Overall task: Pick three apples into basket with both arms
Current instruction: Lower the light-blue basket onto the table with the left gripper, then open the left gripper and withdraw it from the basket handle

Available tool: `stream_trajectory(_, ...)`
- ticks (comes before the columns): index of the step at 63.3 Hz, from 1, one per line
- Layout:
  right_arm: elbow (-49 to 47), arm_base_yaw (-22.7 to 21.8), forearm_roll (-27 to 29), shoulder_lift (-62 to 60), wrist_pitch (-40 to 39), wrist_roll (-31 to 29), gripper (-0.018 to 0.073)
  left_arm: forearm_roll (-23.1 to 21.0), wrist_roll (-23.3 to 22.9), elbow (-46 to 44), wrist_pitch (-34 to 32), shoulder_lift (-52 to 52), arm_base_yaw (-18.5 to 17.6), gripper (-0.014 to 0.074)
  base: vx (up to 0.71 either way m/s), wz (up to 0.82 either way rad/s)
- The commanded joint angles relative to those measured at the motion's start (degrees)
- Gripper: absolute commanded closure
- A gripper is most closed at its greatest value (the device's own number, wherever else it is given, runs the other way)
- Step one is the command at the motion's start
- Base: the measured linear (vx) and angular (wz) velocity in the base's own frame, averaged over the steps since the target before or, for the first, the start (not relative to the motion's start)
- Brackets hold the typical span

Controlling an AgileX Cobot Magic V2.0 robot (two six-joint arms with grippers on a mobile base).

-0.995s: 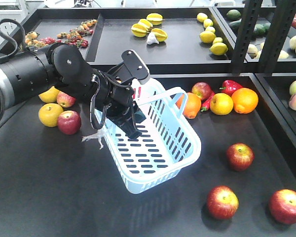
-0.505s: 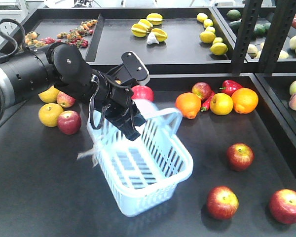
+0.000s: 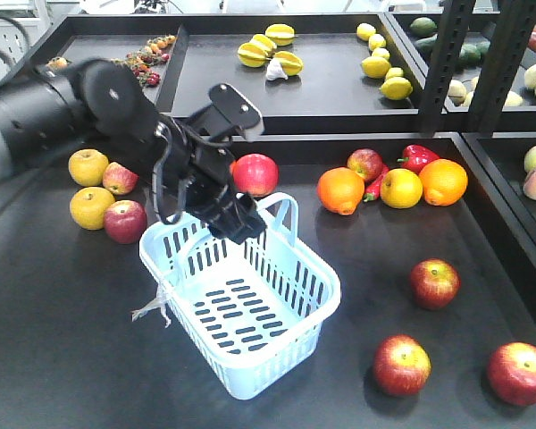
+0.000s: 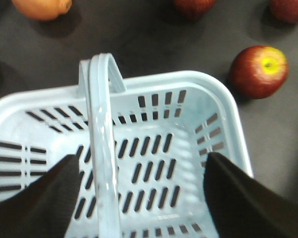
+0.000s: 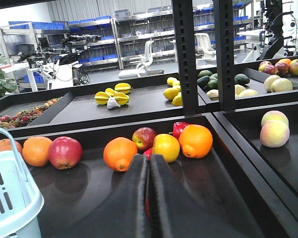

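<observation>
Tabletop (image 3: 71, 340) black, shelving (image 5: 139, 25) beyond, left hand (image 4: 139, 164) spread over basket (image 3: 290, 353), right hand (image 5: 148, 161) closed empty.

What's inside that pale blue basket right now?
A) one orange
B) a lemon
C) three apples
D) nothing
D: the basket shows only its bare slotted bottom in the front and left wrist views, and the nearest apple lies outside it.
</observation>
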Motion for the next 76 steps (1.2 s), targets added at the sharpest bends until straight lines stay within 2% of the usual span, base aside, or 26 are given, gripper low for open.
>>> stream_trajectory(1, 0.75, -0.3, -0.61, -0.65, -4.21, -0.3, 0.0561, 1.13, -5.96, -2.47, 6.45, -5.81, -0.1, 0.026, 0.0, 0.0)
stream_trajectory(9, 0.75, -0.3, -0.61, -0.65, -4.21, -0.3, 0.0561, 3.92, -8.89, -2.53, 18.33, -9.55, -0.1, 0.0499, 0.0, 0.0)
stream_trajectory(12, 0.75, -0.3, -0.61, -0.65, -4.21, -0.3, 0.0561, 4.02, -9.77, -1.65, 18.16, -12.13, -0.1, 0.0593, 0.0, 0.0)
stream_trajectory(16, 0.75, -0.3, -0.61, -0.65, -4.21, -0.3, 0.0561, 3.72, -10.0, -0.38, 17.99, -15.38, -0.1, 0.0606, 0.0, 0.0)
stream_trajectory(24, 0.75, -0.3, -0.61, -0.65, -4.21, -0.3, 0.0561, 3.28, -13.49, 3.87, 15.43, -23.21, -0.1, 0.0605, 0.0, 0.0)
stream_trajectory(32, 0.75, -0.3, -0.61, -0.65, -4.21, -0.3, 0.0561, 1.88, -14.05, 11.65, 9.55, -32.5, -0.1, 0.0605, 0.0, 0.0)
stream_trajectory(40, 0.75, -0.3, -0.61, -0.65, -4.21, -0.3, 0.0561, 0.68, -14.69, 23.35, 2.52, -42.46, -0.1, 0.0605, 0.0, 0.0)
stream_trajectory(45, 0.75, -0.3, -0.61, -0.65, -4.21, -0.3, 0.0561, 0.27, -16.93, 32.3, -2.25, -48.54, -0.1, 0.0604, 0.0, 0.0)
stream_trajectory(53, 0.75, -0.3, -0.61, -0.65, -4.21, -0.3, 0.0561, -3.19, -19.25, 48.34, -11.16, -57.77, -0.1, 0.0604, 0.0, 0.0)
stream_trajectory(60, 0.75, -0.3, -0.61, -0.65, -4.21, -0.3, 0.0561, -8.21, -19.38, 62.05, -23.26, -65.25, -0.1, 0.0604, 0.0, 0.0)
stream_trajectory(67, 0.75, -0.3, -0.61, -0.65, -4.21, -0.3, 0.0561, -13.14, -19.38, 71.46, -32.22, -70.74, -0.1, 0.0604, 0.0, 0.0)
stream_trajectory(76, 0.75, -0.3, -0.61, -0.65, -4.21, -0.3, 0.0561, -17.61, -19.38, 77.55, -37.34, -75.03, -0.1, 0.0604, 0.0, 0.0)
